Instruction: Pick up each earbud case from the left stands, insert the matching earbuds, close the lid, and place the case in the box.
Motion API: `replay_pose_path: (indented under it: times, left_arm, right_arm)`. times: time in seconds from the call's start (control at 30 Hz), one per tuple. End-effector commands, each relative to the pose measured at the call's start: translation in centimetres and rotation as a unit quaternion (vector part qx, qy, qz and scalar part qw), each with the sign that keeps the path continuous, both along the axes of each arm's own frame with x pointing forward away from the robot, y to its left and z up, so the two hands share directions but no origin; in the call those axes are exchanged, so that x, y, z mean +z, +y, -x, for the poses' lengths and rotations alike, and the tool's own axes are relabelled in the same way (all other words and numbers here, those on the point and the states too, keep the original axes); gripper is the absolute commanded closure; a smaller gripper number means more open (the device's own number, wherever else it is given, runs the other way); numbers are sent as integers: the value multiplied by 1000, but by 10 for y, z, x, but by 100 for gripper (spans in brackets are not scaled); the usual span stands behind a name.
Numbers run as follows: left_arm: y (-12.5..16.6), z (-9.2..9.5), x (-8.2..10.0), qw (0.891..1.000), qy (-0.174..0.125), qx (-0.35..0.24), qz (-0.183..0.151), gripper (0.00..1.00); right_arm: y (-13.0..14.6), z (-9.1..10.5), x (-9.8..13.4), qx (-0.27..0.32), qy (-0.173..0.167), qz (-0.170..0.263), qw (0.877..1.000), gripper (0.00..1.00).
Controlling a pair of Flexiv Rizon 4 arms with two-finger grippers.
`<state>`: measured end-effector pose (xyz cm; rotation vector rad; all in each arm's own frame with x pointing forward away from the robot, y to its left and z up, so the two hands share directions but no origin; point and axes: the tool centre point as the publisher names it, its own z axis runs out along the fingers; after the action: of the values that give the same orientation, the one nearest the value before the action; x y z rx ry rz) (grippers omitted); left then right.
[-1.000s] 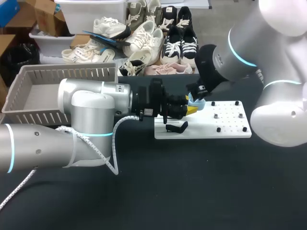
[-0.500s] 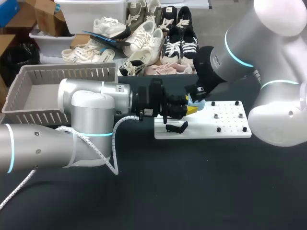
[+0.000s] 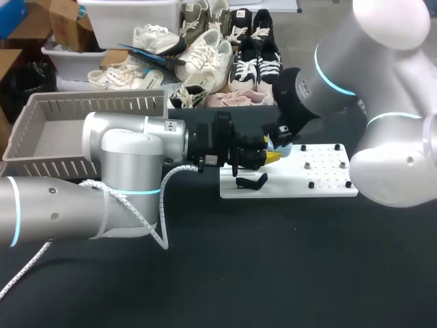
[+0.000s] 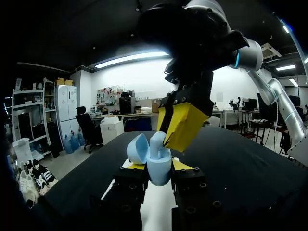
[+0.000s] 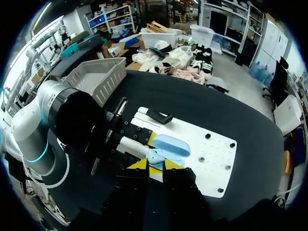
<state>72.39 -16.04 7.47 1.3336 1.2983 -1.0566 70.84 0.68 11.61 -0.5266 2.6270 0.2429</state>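
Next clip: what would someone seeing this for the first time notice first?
The eye goes to the middle of the table, where the left gripper is shut on a light blue earbud case with its lid open, held over the white pegged board. The right gripper hangs close above the open case. At the table's far left stands a grey slatted basket.

The left arm [image 3: 130, 164] enters from 9 o'clock and lies level over the surface [image 3: 273, 260], wrist pointing to 3 o'clock. The left gripper [image 4: 159, 166] has its jaws clamped on the earbud case [image 4: 160, 177]. The right arm [image 3: 341, 82] enters from 2 o'clock. The right gripper [image 5: 155, 164] angles down just above the left, jaws pinched on an earbud [image 4: 157, 141].
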Motion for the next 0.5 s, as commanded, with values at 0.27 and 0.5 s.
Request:
replay_pose_path:
  times: [0.27, 0.5]
  left_arm:
    - [0, 0, -1, 1000, -1, 0, 1, 100]
    - [0, 0, -1, 1000, -1, 0, 1, 100]
  right_arm:
    - [2, -4, 1, -4, 4, -1, 1000, 100]
    - [0, -3, 1, -7, 8, 2, 1000, 84]
